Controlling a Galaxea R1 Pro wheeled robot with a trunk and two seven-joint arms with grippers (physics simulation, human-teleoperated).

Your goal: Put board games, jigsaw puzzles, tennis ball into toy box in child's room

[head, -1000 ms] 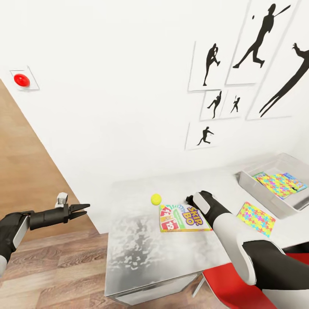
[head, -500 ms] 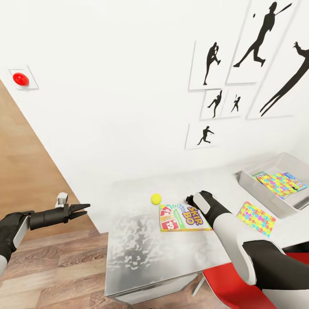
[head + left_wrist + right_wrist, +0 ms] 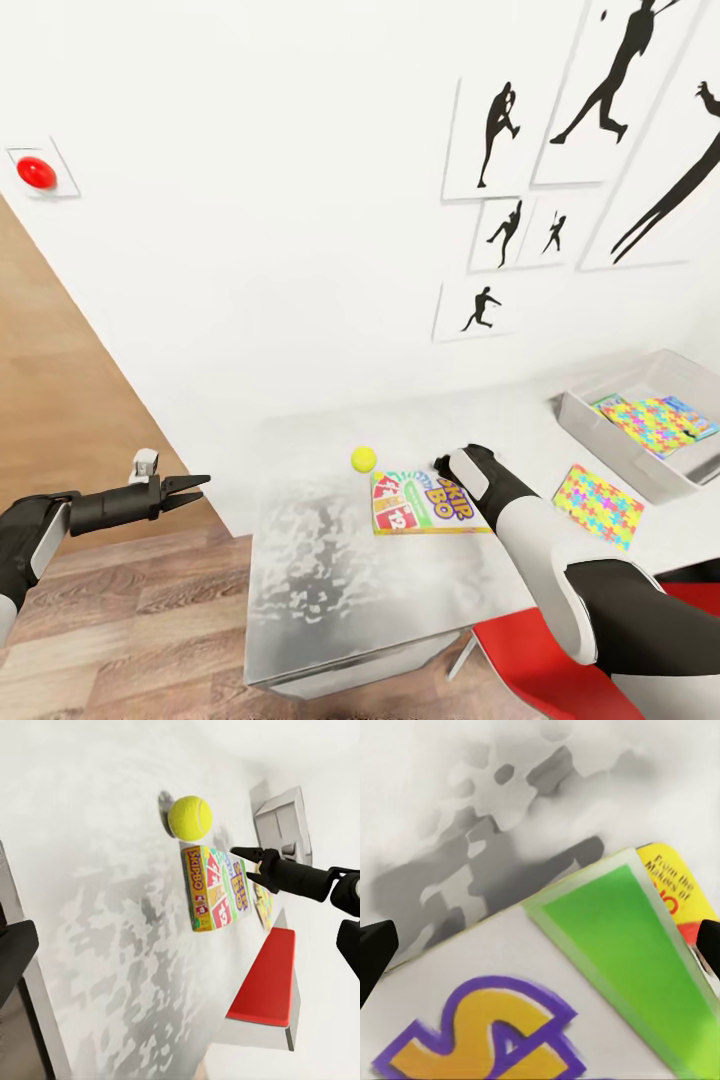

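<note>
On the pale grey mottled table [image 3: 330, 570] lies the SKIP-BO board game [image 3: 420, 503], flat, with the tennis ball [image 3: 363, 459] just beyond its far left corner. My right gripper [image 3: 441, 464] hovers open over the box's far edge, and the right wrist view looks straight down on the box's lid [image 3: 585, 1005]. One jigsaw puzzle [image 3: 597, 507] lies on the table to the right. The toy box [image 3: 590, 428] at the far right holds another jigsaw puzzle [image 3: 650, 423] and a blue board game [image 3: 694, 415]. My left gripper [image 3: 192, 489] is open, off the table's left end, above the floor.
A red chair [image 3: 540, 655] stands against the table's near right side, under my right arm. The white wall with black silhouette pictures [image 3: 500, 125] runs directly behind the table. A red button [image 3: 36, 172] is on the wall at far left. Wood floor [image 3: 130, 640] lies left of the table.
The head camera has shifted slightly, so wall pictures and toy box sit a little higher in view. Neither arm nor any toy has moved.
</note>
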